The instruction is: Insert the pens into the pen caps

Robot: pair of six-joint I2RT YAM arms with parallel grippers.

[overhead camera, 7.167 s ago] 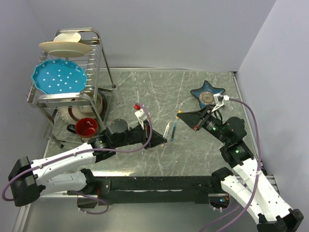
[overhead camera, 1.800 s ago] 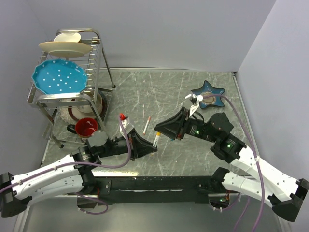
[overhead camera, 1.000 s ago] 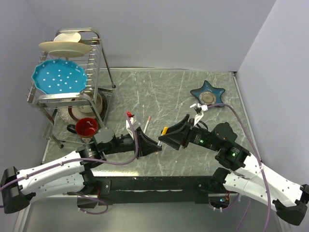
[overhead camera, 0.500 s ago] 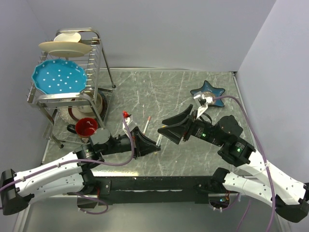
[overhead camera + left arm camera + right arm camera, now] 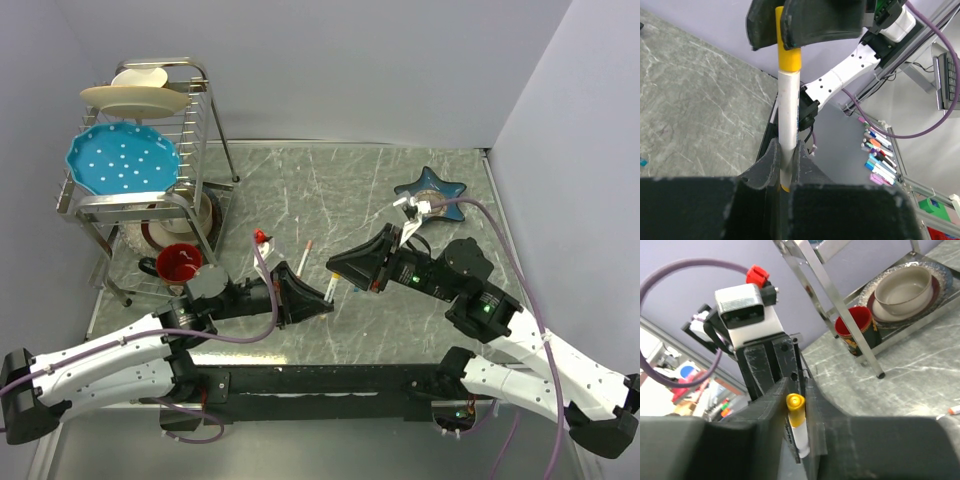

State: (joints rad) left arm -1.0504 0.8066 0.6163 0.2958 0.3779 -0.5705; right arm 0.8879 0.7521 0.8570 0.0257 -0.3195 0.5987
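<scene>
Open over the far tabletop (image 5: 330, 185), hemmed left by the dish rack (image 5: 195, 140), right by the star-shaped dish (image 5: 430, 188), barred at centre by left gripper (image 5: 323, 301) and right gripper (image 5: 333, 272) bridged by a white pen (image 5: 788, 110) and yellow cap (image 5: 789, 57), a red-tipped pen (image 5: 304, 257) loose just behind.

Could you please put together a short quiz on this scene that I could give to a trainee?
1. True or false: the left gripper is shut on the barrel of the white pen.
2. What colour is the cap held in the right gripper? A. blue B. yellow C. green
3. Fill in: the blue dish at far right is ____-shaped.
Key: 1 true; 2 B; 3 star.
</scene>
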